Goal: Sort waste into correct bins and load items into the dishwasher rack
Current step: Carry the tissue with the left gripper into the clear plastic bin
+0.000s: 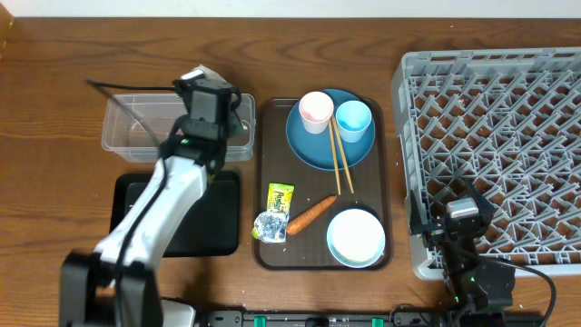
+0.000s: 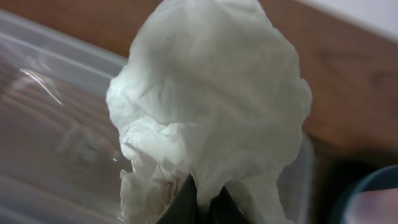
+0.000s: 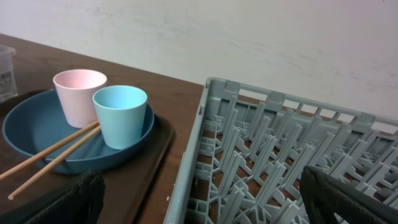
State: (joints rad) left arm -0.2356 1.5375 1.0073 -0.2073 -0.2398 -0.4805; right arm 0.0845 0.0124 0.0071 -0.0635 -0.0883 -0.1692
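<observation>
At the left half of the wooden table point(image 1: 54, 136), the left gripper point(image 1: 203, 87) hangs above the far right corner of a clear rectangular plastic tub point(image 1: 132, 127). Its jaws are clamped on a ball of crumpled white paper point(image 2: 211, 93), which is clear of the tub floor. Just nearer than the tub lies a shallow black rectangular tray point(image 1: 221, 218), partly covered by the left arm.

At the table's centre sits a dark brown serving tray point(image 1: 272, 154). Its far end carries a large dark blue plate point(image 1: 313, 150) with a pale pink cup point(image 1: 316, 111) and a light blue cup point(image 1: 353, 120) upright side by side. A pair of thin wooden chopsticks point(image 1: 340, 163) lies between the cups, reaching over the plate's near rim. In the tray's near right corner rests a pale blue-white bowl point(image 1: 356, 238). At its near left corner lies a crumpled silver foil wrapper with a yellow-green part point(image 1: 275, 213), touching a small orange carrot point(image 1: 310, 213).

Along the table's right edge stands a large grey lattice dishwasher rack point(image 1: 490, 136). The right gripper point(image 3: 202, 208), spread wide and empty, is at the rack's near left corner.
</observation>
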